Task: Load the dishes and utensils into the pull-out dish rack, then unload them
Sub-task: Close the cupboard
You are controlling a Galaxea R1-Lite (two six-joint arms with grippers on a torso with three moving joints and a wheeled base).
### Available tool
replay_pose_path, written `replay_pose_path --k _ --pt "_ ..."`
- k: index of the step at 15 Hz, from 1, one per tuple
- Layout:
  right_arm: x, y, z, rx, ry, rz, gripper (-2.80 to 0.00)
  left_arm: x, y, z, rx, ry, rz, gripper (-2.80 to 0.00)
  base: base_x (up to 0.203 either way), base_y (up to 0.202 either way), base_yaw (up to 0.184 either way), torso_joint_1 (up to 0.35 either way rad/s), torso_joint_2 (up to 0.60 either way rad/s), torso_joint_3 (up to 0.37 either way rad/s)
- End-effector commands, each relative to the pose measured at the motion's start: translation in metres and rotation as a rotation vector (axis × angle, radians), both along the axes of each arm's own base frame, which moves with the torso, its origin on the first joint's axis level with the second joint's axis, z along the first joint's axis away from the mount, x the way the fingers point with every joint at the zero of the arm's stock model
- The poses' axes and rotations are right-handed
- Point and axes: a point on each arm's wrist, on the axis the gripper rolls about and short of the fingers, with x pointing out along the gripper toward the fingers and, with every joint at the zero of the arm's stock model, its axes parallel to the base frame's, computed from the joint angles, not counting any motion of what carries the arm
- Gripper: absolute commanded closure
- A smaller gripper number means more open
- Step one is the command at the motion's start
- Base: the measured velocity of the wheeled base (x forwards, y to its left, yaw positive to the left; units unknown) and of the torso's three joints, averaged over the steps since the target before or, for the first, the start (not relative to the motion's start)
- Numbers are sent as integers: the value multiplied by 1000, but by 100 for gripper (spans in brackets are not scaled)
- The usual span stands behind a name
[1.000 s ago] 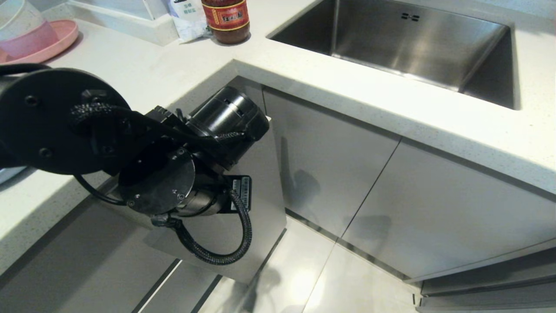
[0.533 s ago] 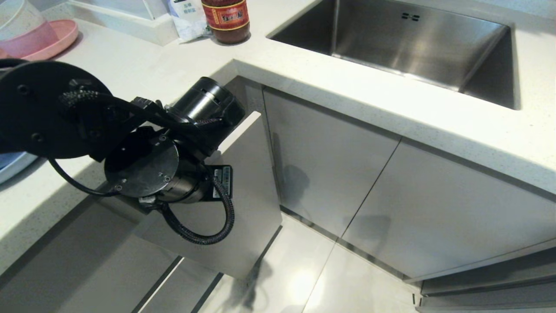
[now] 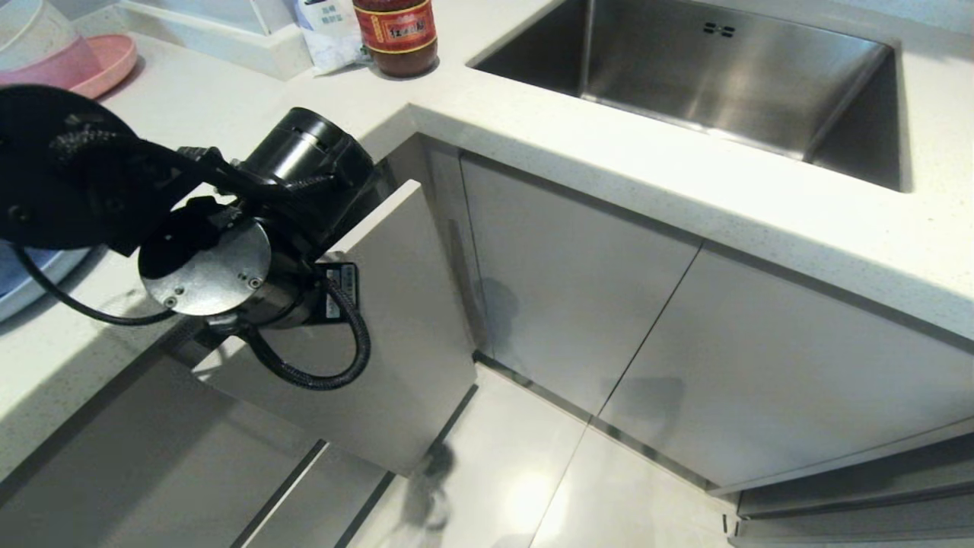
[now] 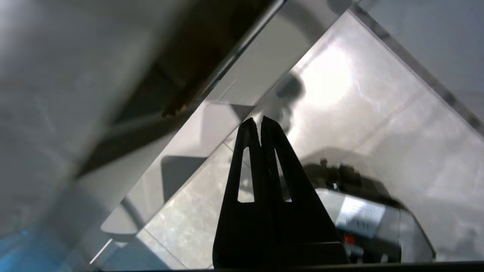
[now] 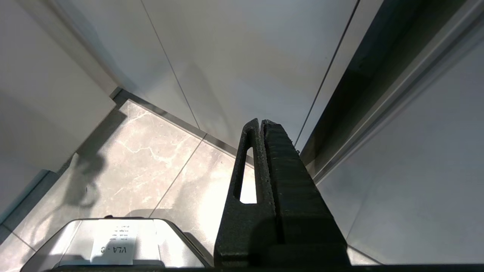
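Head view shows the pull-out dish rack [image 3: 396,335] only partly drawn out from under the white counter [image 3: 251,114]: its narrow pale-grey front stands angled away from the neighbouring cabinet doors, and no wire rack, prongs or utensil box can be seen behind it. The left arm [image 3: 228,228] hangs over the top edge of that front, hiding where it meets the panel. In the left wrist view, the left gripper [image 4: 261,121] has its fingers pressed together with nothing between them, pointing toward the tiled floor [image 4: 340,94] beside the panel's edge. The right gripper [image 5: 261,122] is likewise closed and empty, parked low before the cabinet doors. Of the dishes, only a sliver of the light-blue plate [image 3: 30,281] shows at the counter's left edge; the bowl, fork and chopsticks are out of view. A pink plate [image 3: 106,65] sits farther back. By my reading, the task is at its closing step: the left arm is pushing the rack shut.
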Motion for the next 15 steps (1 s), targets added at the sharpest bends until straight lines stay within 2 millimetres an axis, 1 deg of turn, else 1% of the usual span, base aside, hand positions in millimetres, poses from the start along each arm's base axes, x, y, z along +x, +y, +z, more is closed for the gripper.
replay_pose_path --k 1,10,15 --pt "0 0 0 0 -3 0 0 1 5 4 -9 -27 20 0 0 0 0 0 0 0" --pt "0 0 0 0 -3 0 0 -1 4 3 -2 -25 7 0 0 0 0 0 0 0" --pt "0 0 0 0 -3 1 0 -16 -1 8 -15 -39 -41 0 0 0 0 0 0 0"
